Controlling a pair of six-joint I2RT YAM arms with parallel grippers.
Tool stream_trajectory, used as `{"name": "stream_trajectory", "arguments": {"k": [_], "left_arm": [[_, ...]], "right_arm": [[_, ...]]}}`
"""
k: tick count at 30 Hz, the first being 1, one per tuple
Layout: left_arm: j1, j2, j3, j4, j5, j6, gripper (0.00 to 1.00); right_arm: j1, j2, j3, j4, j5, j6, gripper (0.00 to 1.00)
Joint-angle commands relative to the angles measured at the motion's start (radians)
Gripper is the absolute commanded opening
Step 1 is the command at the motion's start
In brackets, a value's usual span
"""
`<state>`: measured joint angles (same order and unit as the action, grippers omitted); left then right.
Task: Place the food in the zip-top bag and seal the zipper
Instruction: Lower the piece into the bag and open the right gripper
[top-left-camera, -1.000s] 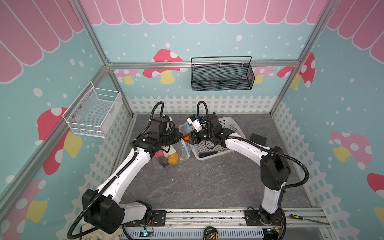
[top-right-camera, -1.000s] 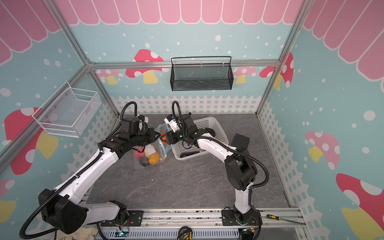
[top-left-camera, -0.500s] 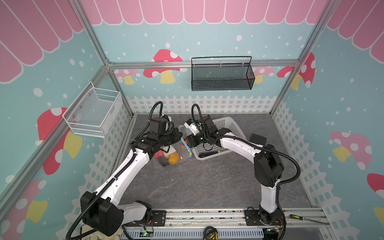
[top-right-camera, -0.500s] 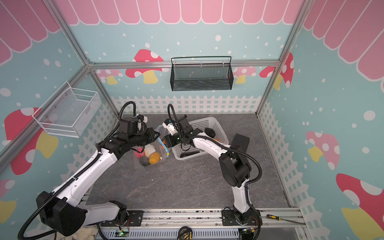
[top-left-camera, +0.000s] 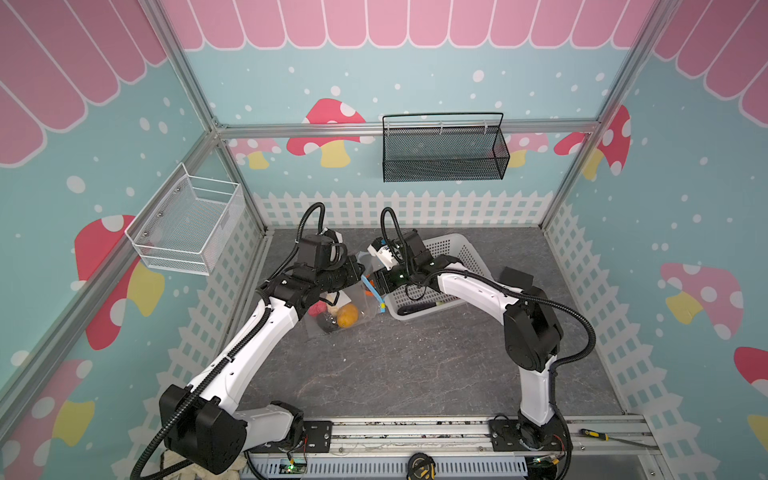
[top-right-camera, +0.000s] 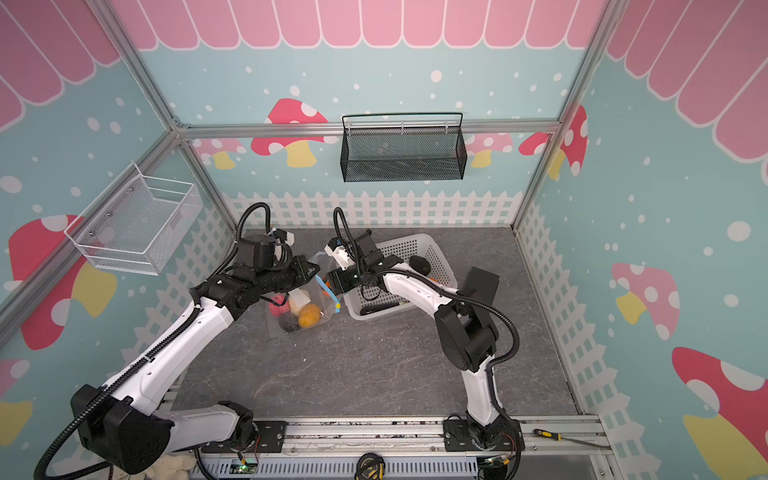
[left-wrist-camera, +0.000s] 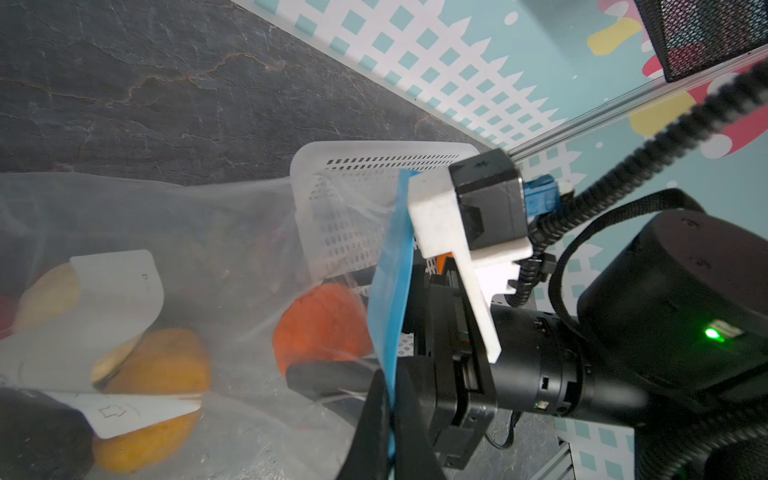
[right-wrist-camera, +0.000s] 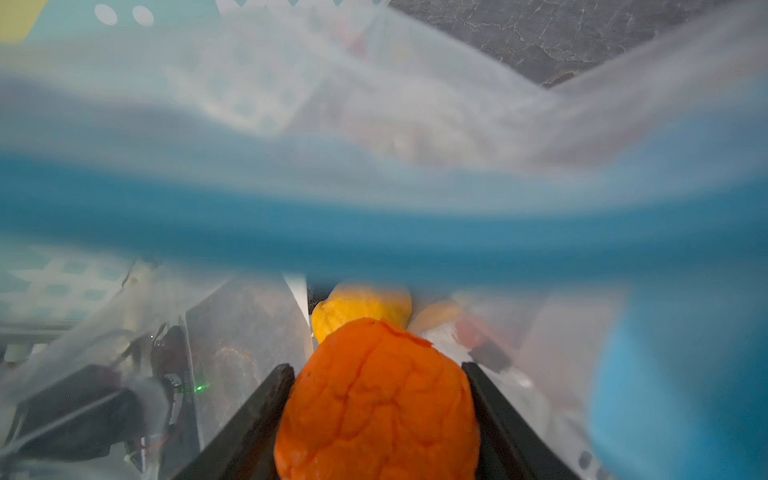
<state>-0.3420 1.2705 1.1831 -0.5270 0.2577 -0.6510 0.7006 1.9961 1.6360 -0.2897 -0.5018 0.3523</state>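
The clear zip-top bag (top-left-camera: 351, 297) (top-right-camera: 305, 291) lies left of the white basket with its mouth lifted. My left gripper (left-wrist-camera: 388, 374) (top-left-camera: 358, 274) is shut on the blue zipper (left-wrist-camera: 395, 270) (top-left-camera: 371, 289), whose yellow tab (top-left-camera: 381, 306) hangs low. My right gripper (right-wrist-camera: 376, 370) (top-right-camera: 328, 284) reaches into the bag's mouth, shut on a bright orange food piece (right-wrist-camera: 378, 399) (left-wrist-camera: 324, 328). Inside the bag lie a yellow-orange piece (top-left-camera: 347, 316) (left-wrist-camera: 162, 365), a pink-red one (top-left-camera: 318, 308), a cream one (left-wrist-camera: 45, 291) and a black lump (top-right-camera: 291, 322).
The white perforated basket (top-left-camera: 461, 245) (top-right-camera: 419, 239) still holds a black lump (top-right-camera: 419, 264) and a long dark piece (top-left-camera: 419, 308). A black box (top-left-camera: 515, 276) sits right of it. Wire baskets hang on the back wall (top-left-camera: 444, 149) and the left wall (top-left-camera: 187, 224).
My right gripper has moved down into the bag's mouth with the orange piece. The left gripper has kept its hold on the zipper.
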Motion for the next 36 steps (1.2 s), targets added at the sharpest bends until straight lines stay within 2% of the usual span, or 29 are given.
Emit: {"name": "stream_trajectory", "arguments": {"k": [1,12,24,30,36], "left_arm": [[-0.003,-0.017,0.005,0.002,-0.003,-0.004,0.00],[-0.003,-0.008,0.006,0.003,-0.005,-0.002,0.00],[-0.004,-0.007,0.001,0.004,-0.011,-0.001,0.00],[-0.003,-0.009,-0.012,0.006,-0.015,-0.004,0.00],[-0.003,-0.009,-0.029,0.015,-0.007,-0.008,0.00]], "right_arm": [[0.005,0.024,0.035,-0.022,0.009,-0.018,0.66],[0.005,0.032,0.039,-0.027,0.019,-0.021,0.73],[0.005,0.027,0.035,-0.028,0.012,-0.017,0.73],[0.005,-0.065,-0.025,-0.003,0.007,0.024,0.72],[0.004,-0.223,-0.153,0.028,0.105,0.041,0.69]]}}
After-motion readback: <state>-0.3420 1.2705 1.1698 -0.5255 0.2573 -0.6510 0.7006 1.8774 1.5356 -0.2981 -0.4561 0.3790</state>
